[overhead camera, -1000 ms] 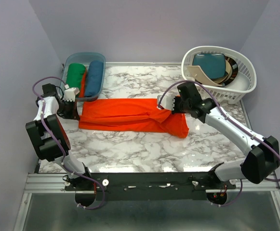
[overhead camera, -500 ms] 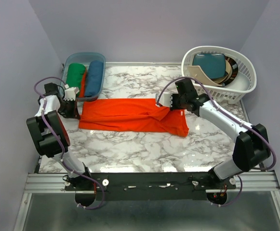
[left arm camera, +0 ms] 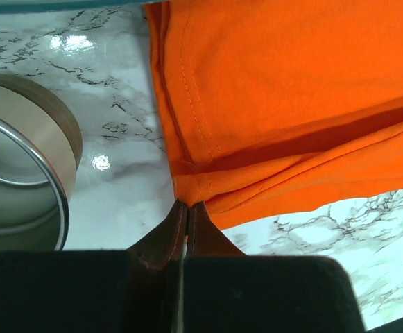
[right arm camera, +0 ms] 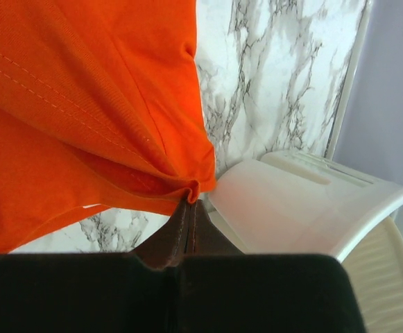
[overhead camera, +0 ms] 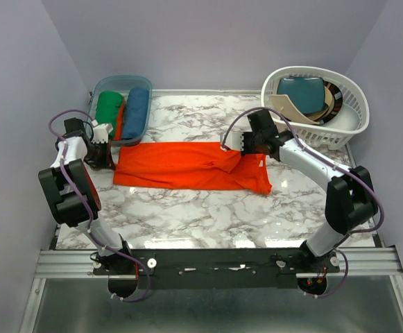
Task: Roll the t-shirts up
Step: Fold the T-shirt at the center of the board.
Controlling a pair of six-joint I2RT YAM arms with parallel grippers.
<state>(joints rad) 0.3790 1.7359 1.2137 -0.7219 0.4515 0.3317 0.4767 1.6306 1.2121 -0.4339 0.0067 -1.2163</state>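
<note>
One bright orange t-shirt (overhead camera: 180, 166) lies on the marble table (overhead camera: 208, 215), folded into a long band running left to right. My left gripper (overhead camera: 111, 161) is at the band's left end. In the left wrist view it (left arm camera: 187, 203) is shut on the t-shirt (left arm camera: 291, 83), pinching a folded corner. My right gripper (overhead camera: 241, 151) is at the band's far right corner. The right wrist view shows it (right arm camera: 193, 199) shut on a bunched fold of the t-shirt (right arm camera: 69, 104), which is lifted a little off the table.
A clear blue bin (overhead camera: 140, 82) at the back left holds a green roll (overhead camera: 107, 107) and a blue roll (overhead camera: 136, 112). A white laundry basket (overhead camera: 350, 114) with stiff, flat things stands at the back right, close beside my right gripper (right arm camera: 312, 208). A round tan ring (left arm camera: 21, 173) lies left of my left gripper.
My right arm has swung in and carried its corner of the t-shirt a little to the left and back, so the right end is more bunched. The left gripper has barely moved.
</note>
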